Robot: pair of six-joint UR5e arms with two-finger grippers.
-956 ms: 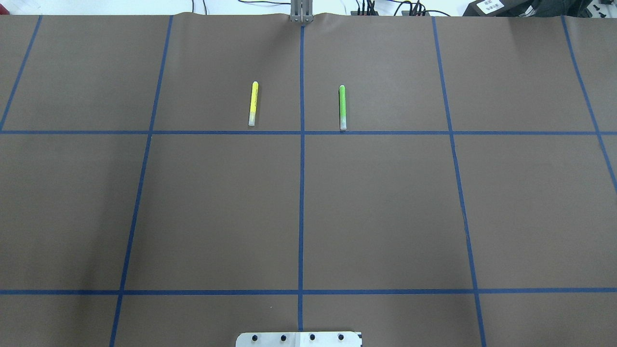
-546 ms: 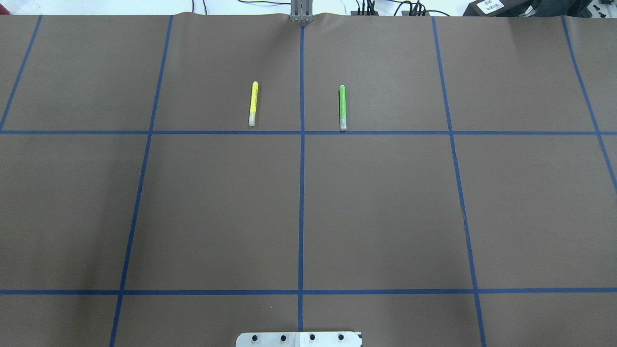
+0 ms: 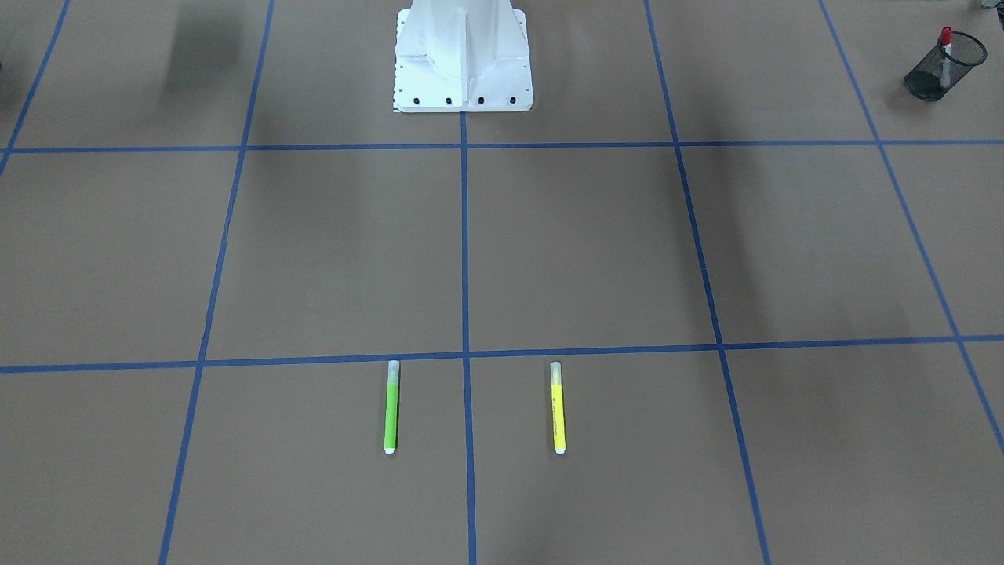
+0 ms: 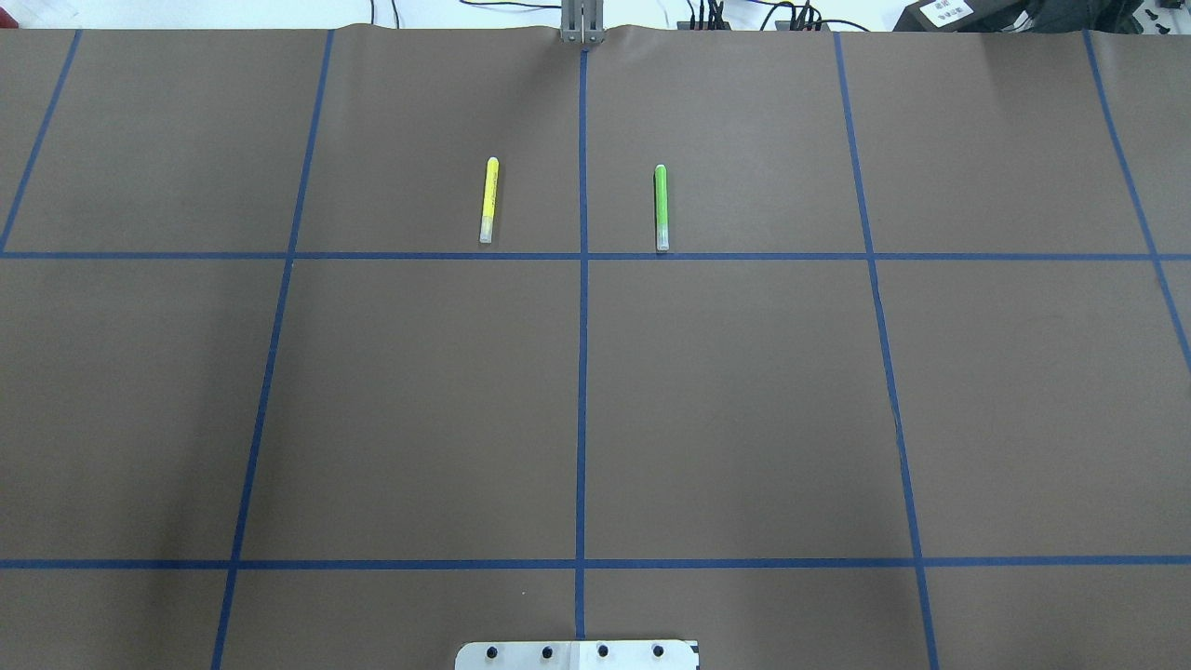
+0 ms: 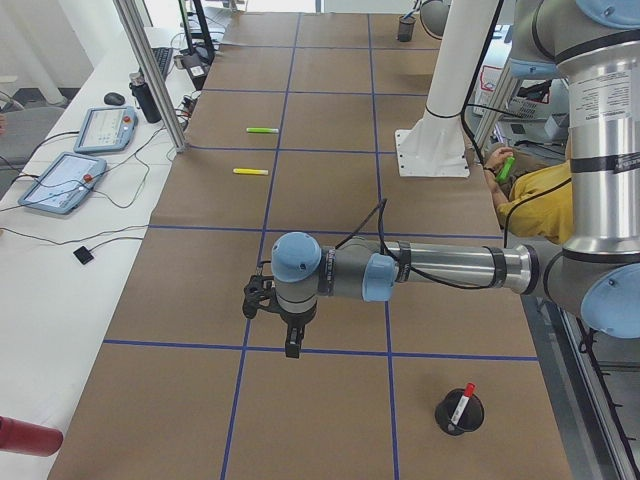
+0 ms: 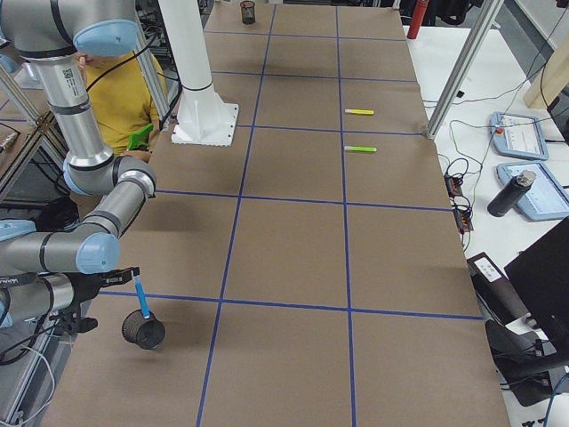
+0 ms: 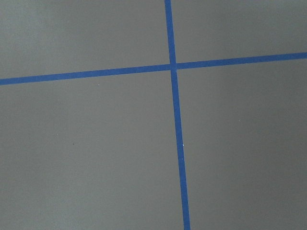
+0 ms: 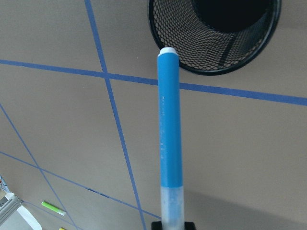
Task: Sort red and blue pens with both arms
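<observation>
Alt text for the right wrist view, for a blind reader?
A blue pen, held at its clear-capped end by the right gripper, points its white end at the rim of a black mesh cup on a brown table with blue tape lines. A green marker lies far off, lower left.

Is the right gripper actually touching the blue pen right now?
Touching. The right wrist view shows the clear cap end of the blue pen held in the black jaws of the right gripper at the bottom edge, with no gap.
</observation>
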